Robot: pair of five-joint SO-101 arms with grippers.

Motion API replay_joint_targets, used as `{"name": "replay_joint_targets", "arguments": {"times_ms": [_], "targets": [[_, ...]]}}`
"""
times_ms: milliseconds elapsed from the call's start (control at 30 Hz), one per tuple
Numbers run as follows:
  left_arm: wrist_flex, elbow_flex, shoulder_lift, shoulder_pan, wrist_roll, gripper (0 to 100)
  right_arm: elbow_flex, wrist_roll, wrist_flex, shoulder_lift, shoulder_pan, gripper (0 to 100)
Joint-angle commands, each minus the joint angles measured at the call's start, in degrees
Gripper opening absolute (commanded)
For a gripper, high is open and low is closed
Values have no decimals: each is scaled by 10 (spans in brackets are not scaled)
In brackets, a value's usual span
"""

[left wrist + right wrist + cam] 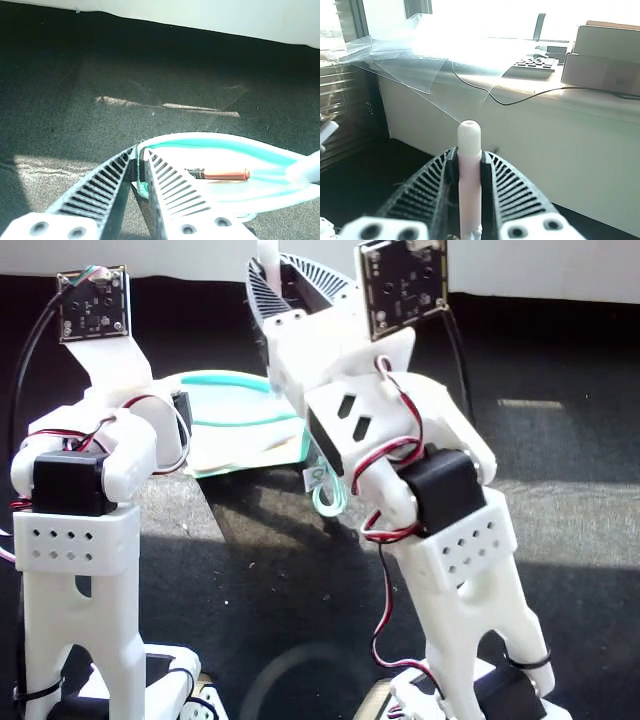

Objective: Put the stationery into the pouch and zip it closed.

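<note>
On the dark table [560,460], between the two arms, lies the teal-edged pouch [225,145], its mouth gaping, with a reddish-brown pen [220,174] resting inside. At one end of the opening the left tool [139,156] is pinched together on the pouch's rim. Well above the table, the right tool [469,155] is clamped on a pale pink pen [470,180], whose white cap [470,132] pokes out past the fingertips.

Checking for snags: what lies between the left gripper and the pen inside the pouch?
Only the pouch lining, bare, in the left wrist view; the left gripper pinches its rim, the pen just inside.
</note>
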Motion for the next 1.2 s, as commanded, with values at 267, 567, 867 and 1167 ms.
{"name": "replay_joint_targets", "arguments": {"times_ms": [267, 567, 867, 1167], "targets": [[5, 0, 7, 12, -4, 9, -3, 1, -14, 46, -25, 5], [7, 0, 7, 12, -4, 9, 93, 1, -15, 96, -28, 5], [6, 0, 7, 11, -4, 9, 244, 4, -15, 29, -68, 5], [5, 0, 7, 11, -4, 9, 293, 3, 7, -29, -74, 260]]}}
